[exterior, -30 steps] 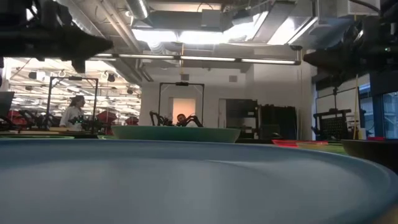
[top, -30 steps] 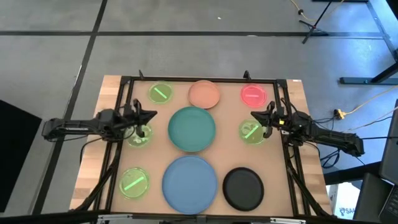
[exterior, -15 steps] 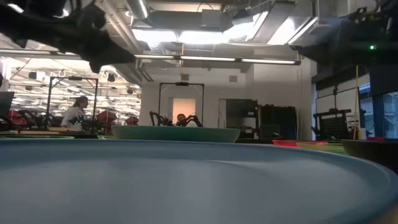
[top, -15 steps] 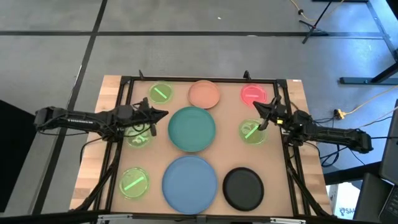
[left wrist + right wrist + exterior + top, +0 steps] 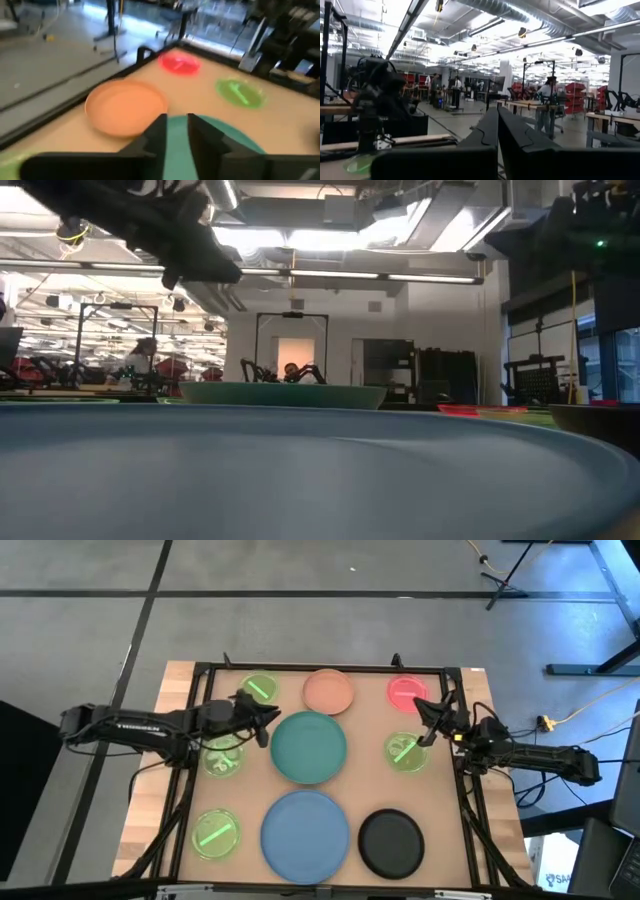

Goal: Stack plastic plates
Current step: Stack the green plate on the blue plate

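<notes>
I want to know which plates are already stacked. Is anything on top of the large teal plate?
No plate lies on the large round teal plastic plate; its face shows bare. Only the left gripper reaches over its edge, fingers nearly shut, holding nothing. What lies beneath the plate is hidden.

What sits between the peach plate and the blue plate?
In the high view, the teal plate lies between the peach plate and the blue plate.

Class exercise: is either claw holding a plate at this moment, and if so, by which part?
Nothing is held. The left claw hangs at the teal plate's edge, the right claw near the pink-red plate; both fingers nearly closed, empty.
</notes>
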`<state>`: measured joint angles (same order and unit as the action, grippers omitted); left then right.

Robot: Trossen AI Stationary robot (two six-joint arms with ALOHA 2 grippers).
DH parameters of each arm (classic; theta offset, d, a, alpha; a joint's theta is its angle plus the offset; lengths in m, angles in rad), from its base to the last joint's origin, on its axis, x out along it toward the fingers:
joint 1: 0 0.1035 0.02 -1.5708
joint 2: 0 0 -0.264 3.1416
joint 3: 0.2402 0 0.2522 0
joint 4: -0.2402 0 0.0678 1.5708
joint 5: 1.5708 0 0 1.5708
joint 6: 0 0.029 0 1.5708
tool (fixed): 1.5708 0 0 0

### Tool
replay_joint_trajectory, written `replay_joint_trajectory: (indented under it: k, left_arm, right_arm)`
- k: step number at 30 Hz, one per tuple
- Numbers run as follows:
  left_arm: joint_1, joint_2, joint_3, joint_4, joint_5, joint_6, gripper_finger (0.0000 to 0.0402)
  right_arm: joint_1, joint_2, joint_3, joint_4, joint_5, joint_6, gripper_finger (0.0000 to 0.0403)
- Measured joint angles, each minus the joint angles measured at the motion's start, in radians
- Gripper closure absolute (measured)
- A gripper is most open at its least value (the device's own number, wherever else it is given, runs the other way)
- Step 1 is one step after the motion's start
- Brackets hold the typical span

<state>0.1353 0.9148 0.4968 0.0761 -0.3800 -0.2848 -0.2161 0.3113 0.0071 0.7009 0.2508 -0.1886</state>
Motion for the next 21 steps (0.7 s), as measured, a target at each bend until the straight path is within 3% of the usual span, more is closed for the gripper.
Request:
replay_joint_trajectory:
  k: [5,9,15,21]
  left_arm:
    - [0.065,0.092,0.142,-0.272,-0.008,-0.173,0.0224]
    - [0.102,0.184,0.226,-0.414,0.037,-0.239,0.0179]
    - [0.113,0.291,0.245,-0.44,0.045,-0.27,0.0168]
    - [0.156,0.404,0.245,-0.449,0.195,-0.328,0.0184]
  right_arm:
    - [0.0,0.0,0.0,0.008,0.0,0.0,0.04]
    - [0.0,0.0,0.0,0.009,0.001,0.0,0.04]
    - [0.0,0.0,0.0,0.009,0.001,0.0,0.04]
    - [0.0,0.0,0.0,0.01,0.002,0.0,0.04]
